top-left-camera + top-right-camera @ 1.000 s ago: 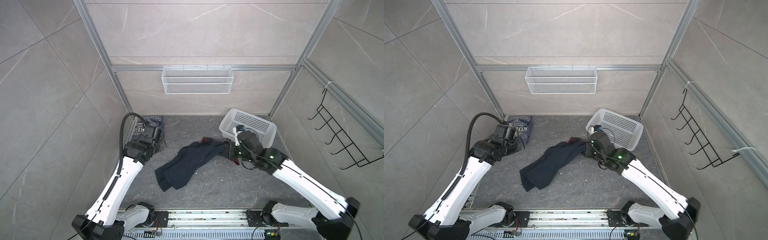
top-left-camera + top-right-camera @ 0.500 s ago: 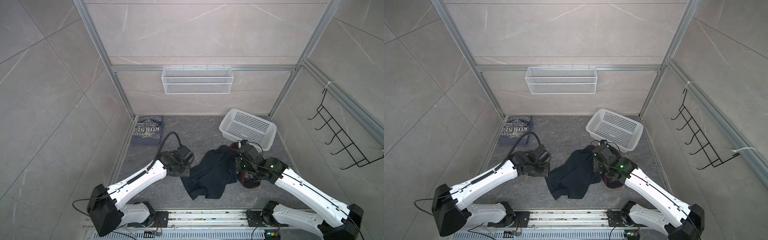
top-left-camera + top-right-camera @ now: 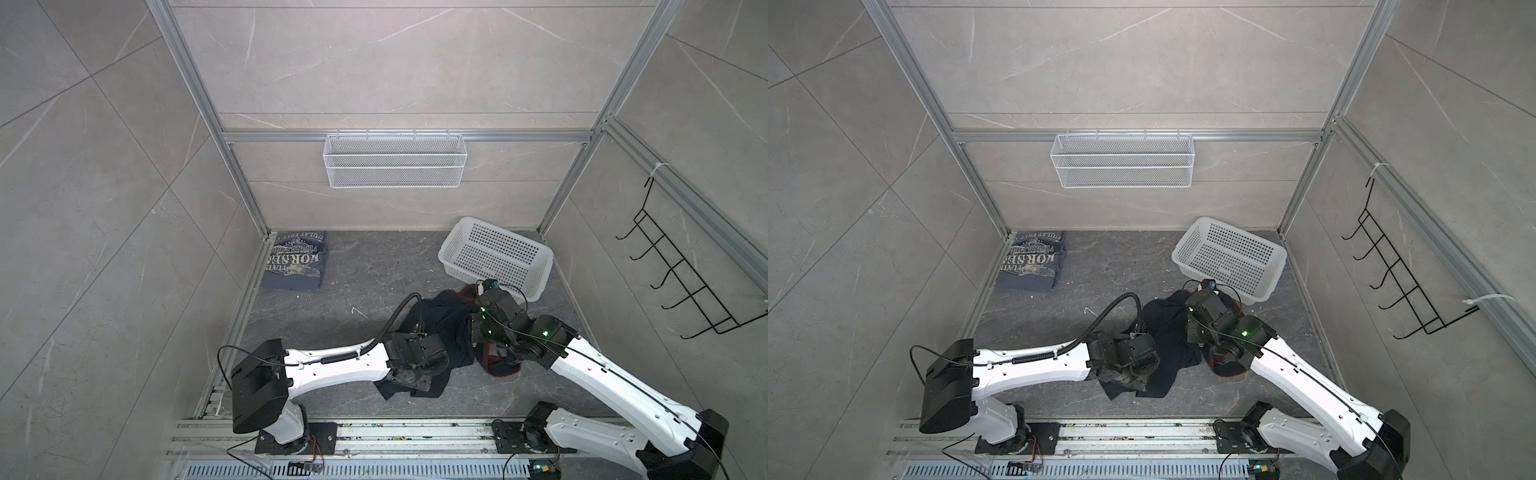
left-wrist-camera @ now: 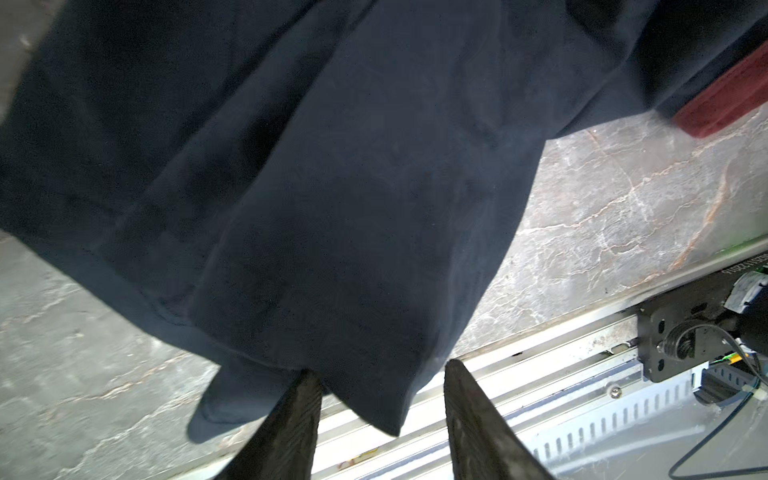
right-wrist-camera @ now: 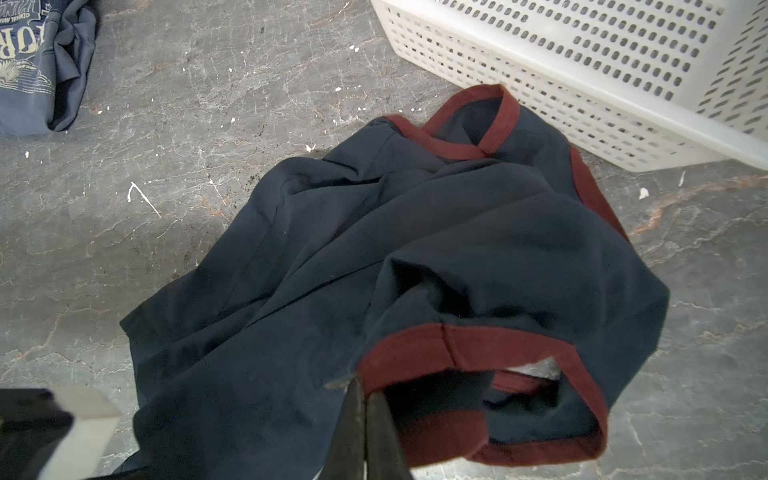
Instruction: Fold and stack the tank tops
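Navy tank top lies crumpled on the near tabletop, left hand open at its hem, right hand clamped on its maroon trim. Just behind, a white basket shows only its bare floor. Far left corner: folded slate-blue tank top.

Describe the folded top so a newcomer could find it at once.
Look below the wire shelf on the back wall, then to the floor's far left corner. The blue top lies there, folded flat. Its white lettering sets it apart from the crumpled navy top with maroon trim by the basket.
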